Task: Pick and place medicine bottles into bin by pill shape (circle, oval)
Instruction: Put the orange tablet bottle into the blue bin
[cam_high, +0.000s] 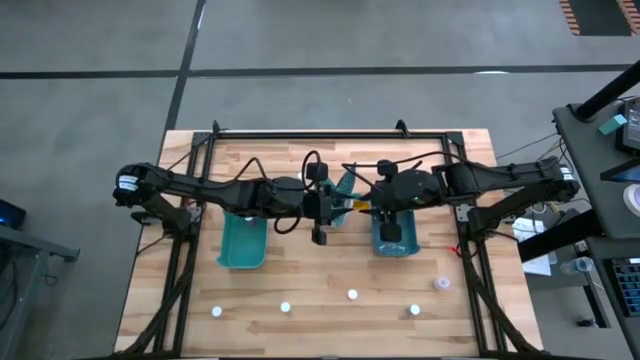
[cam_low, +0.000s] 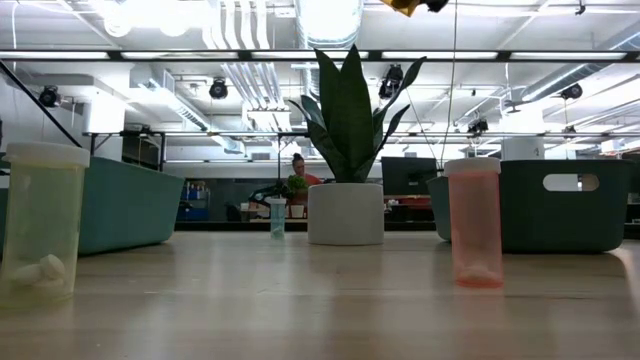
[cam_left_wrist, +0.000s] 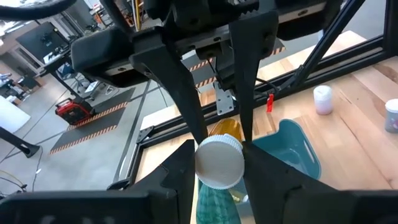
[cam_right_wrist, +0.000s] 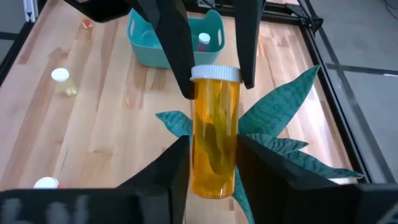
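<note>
Wooden planks make up the worktop (cam_high: 300, 280), and at its middle stands a teal spiky plant ornament (cam_high: 343, 189), the landmark for all else. Directly above that plant both dark arms meet, sharing one amber medicine bottle with a white cap (cam_right_wrist: 214, 134). The left pincer (cam_left_wrist: 219, 144) has its fingers closed against the cap end, while the right pincer (cam_right_wrist: 213, 163) clamps the amber body. Left of the plant sits a teal plastic bin (cam_high: 243, 240); right of it sits a second teal bin (cam_high: 394, 235), with one white-capped bottle (cam_right_wrist: 203, 41) inside one of them. Nearer the front edge than the plant, five more small white-capped bottles (cam_high: 352, 294) stand spread in a loose row, well apart from each other.
</note>
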